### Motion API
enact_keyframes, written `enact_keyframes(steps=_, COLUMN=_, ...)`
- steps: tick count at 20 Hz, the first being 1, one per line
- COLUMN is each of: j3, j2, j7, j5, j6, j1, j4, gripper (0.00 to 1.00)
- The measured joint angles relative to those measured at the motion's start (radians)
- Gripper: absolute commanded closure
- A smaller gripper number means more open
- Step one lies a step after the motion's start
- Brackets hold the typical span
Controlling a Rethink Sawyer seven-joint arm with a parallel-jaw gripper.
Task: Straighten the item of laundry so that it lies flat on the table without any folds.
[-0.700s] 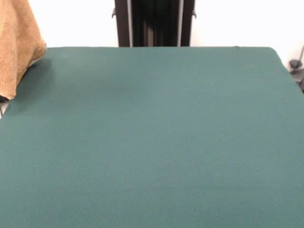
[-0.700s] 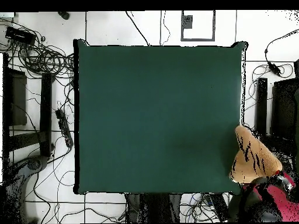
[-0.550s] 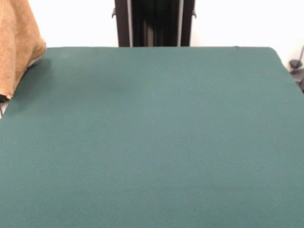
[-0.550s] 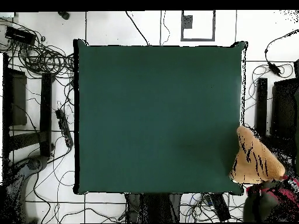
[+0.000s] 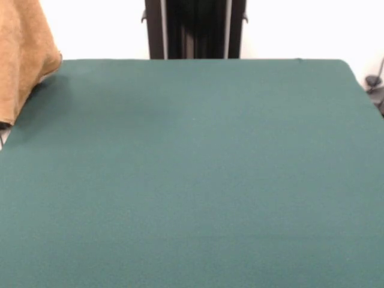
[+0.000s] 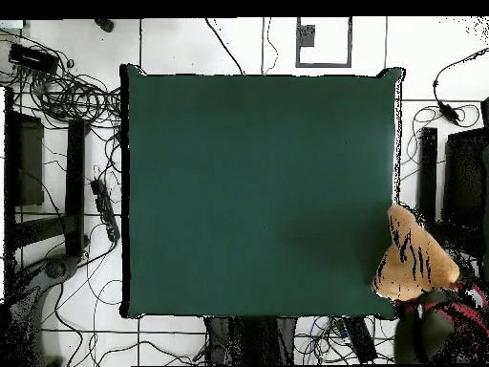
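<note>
The golden-tan towel (image 5: pixel 21 54) hangs bunched and draped in the air at the table's far left corner in the front view, its lower edge over the table's side. In the overhead view the towel (image 6: pixel 413 256) sits as a folded cone at the table's right edge near the bottom corner, partly off the top. What holds it is hidden. The dark green table (image 5: pixel 198 168) carries nothing else; it also fills the middle of the overhead view (image 6: pixel 253 191). The gripper does not show in the front view.
The robot's black pedestal (image 5: pixel 195 29) stands at the far side, centre. A dark and red shape (image 6: pixel 449 320) lies just below the towel off the table's corner; I cannot tell what it is. Cables (image 6: pixel 67 96) and boxes lie on the floor around the table.
The towel has shifted slightly further over the table's corner. The red shape beside it in the overhead view has drawn back toward the bottom right.
</note>
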State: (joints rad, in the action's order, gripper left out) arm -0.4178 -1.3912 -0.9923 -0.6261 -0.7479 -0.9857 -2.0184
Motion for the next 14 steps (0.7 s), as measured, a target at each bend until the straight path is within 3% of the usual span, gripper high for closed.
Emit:
enact_keyframes(steps=7, j3=0.013, j2=0.044, j7=-0.002, j5=-0.055, j6=0.005, j1=0.137, j4=0.000, gripper=1.00)
enact_keyframes(steps=14, j3=0.093, j2=0.167, j7=-0.060, j5=-0.199, j6=0.027, j1=0.326, j4=0.012, gripper=1.00)
